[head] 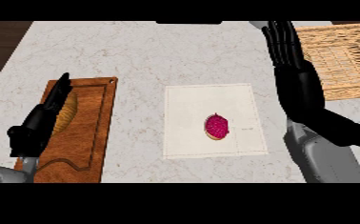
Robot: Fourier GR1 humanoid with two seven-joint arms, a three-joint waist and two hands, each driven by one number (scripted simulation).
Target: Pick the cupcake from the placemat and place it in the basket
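Right hand (294,70): fingers straight, holding nothing, covering the basket's left edge.
Left hand (36,123): fingers straight, resting over a wooden board (88,123), hiding part of it.
Cupcake (217,126): on the placemat (190,108), well apart from both hands.
Basket (337,61): cut off at right.

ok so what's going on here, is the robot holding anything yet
Not yet. The cupcake with pink frosting sits untouched on the white placemat in the middle of the counter. The right hand is raised with straight fingers, between the placemat and the wicker basket at the far right. The left hand rests open over a wooden cutting board on the left. Nothing is in the basket so far.
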